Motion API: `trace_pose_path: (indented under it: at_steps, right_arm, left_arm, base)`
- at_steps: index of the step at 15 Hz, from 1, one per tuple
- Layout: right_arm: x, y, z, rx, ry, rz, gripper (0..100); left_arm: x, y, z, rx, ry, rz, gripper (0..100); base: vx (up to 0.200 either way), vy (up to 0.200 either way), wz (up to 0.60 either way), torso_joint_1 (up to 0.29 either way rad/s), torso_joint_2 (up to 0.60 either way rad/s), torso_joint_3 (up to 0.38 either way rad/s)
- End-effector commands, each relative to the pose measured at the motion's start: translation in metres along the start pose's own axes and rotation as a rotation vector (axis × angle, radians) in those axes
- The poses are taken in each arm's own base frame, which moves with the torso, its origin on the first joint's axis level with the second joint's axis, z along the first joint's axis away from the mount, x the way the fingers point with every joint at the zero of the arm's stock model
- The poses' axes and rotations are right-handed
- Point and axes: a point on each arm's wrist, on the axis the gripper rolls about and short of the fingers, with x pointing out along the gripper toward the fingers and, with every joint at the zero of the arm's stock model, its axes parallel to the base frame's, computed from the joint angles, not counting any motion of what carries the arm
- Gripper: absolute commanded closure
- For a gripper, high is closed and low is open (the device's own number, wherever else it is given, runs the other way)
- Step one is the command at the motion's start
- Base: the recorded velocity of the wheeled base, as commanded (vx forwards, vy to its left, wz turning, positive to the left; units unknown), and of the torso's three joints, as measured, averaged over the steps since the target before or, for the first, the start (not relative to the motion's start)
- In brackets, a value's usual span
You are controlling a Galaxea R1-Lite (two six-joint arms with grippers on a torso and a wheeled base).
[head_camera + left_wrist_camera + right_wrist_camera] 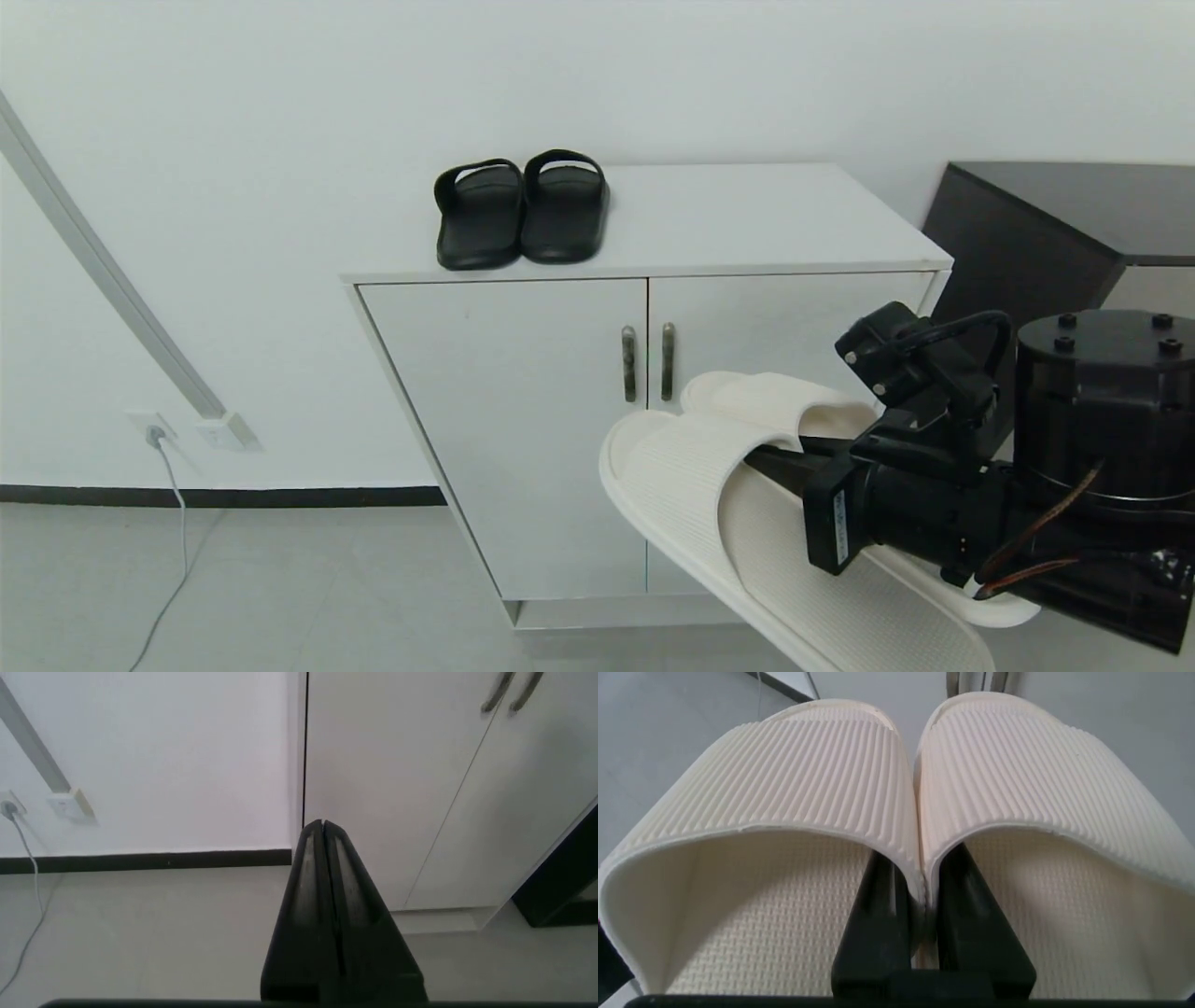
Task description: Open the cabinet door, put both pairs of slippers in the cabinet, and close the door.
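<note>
Right fingers point(876, 924) clench the white slippers point(822, 775), one tucked under each strap. Left fingers point(304, 905) are pressed together, empty; the shut cabinet door point(504, 429) and its handle point(629, 363) lie well ahead of their tips. Best to part them, hook the handle, and swing the door wide of the held pair.

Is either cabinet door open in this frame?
No, both doors of the cabinet sit flush and shut, with their two handles side by side at the middle seam.
</note>
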Motion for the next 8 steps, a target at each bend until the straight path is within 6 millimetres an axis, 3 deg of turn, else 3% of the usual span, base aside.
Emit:
trace_pose_path:
  at_steps: [1, 6, 7, 8]
  right_arm:
    - [0.0008, 0.0001, -0.0013, -0.001, 0.005, 0.0, 100]
    - [0.0012, -0.0004, -0.0028, -0.001, 0.01, -0.004, 100]
    - [0.0012, -0.0004, -0.0029, -0.001, 0.011, -0.004, 100]
    - [0.0007, -0.0005, -0.0035, -0.001, 0.013, -0.004, 100]
  left_arm:
    - [0.0, 0.0, 0.0, -0.001, 0.0, 0.002, 100]
    - [0.0, 0.0, 0.0, 0.0, 0.0, 0.0, 100]
    - [0.0001, 0.0, 0.0001, 0.0, 0.001, 0.0, 0]
    - [0.0001, 0.0, 0.0001, 0.0, 0.001, 0.0, 0]
  base:
    - [0.0, 0.0, 0.0, -0.168, 0.5, 0.315]
    - [0.0, 0.0, 0.0, -0.147, 0.48, 0.326]
    - [0.0, 0.0, 0.0, -0.115, 0.47, 0.344]
    - [0.0, 0.0, 0.0, -0.124, 0.47, 0.344]
